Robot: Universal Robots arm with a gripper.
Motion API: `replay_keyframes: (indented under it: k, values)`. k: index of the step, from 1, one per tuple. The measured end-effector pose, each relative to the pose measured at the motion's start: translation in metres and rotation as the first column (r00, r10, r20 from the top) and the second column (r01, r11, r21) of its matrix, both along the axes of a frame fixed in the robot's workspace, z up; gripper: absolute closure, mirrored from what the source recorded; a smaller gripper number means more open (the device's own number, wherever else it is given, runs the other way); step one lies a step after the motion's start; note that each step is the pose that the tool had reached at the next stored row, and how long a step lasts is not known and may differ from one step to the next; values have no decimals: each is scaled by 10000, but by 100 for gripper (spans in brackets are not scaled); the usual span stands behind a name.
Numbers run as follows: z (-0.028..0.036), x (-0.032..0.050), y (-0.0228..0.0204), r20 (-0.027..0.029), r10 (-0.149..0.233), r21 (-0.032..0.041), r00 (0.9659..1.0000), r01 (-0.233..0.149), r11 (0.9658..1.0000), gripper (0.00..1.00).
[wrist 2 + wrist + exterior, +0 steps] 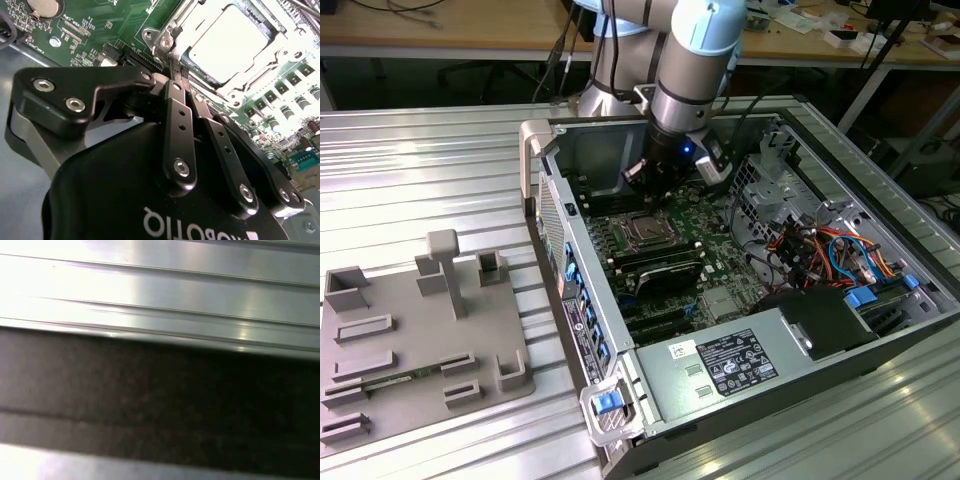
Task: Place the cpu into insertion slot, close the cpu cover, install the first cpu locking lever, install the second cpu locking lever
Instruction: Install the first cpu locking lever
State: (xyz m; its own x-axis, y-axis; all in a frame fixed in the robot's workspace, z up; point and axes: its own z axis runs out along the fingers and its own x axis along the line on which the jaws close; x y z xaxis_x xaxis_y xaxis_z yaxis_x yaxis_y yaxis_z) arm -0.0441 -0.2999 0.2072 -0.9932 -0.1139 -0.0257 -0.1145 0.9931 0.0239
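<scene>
You had one cpu seated flat in the socket, its silver top facing up out of the board; being square, it showed no long axis. One cpu cover, the shiny frame plate, lay down around it, the chip's top showing through the open centre window. In the exterior view the same socket sat on the green motherboard, near the board's middle and toward the exterior view's left of the cable bundle.

Your gripper hung just beside the socket's corner in the second wrist view, its two black fingers drawn narrow, tips pressed together at the frame's edge. Whether a thin lever was pinched between them, I could not tell. In the exterior view the gripper stood over the board, just above the socket, with the one arm reaching down into the one open computer case.

To the exterior view's left of the case, one grey parts fixture rested on the ribbed metal table, well apart from the arm. The first wrist view gave ribbed metal above a dark band.
</scene>
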Motion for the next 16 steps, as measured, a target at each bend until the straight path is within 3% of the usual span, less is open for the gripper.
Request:
replay_keyframes:
  k: [8, 16]
  values:
    - [81, 0, -10, 0, 1, 0, 10000, -1, 10000, 89]
    - [88, 0, -30, -1, -1, -1, 10000, 1, 10000, 89]
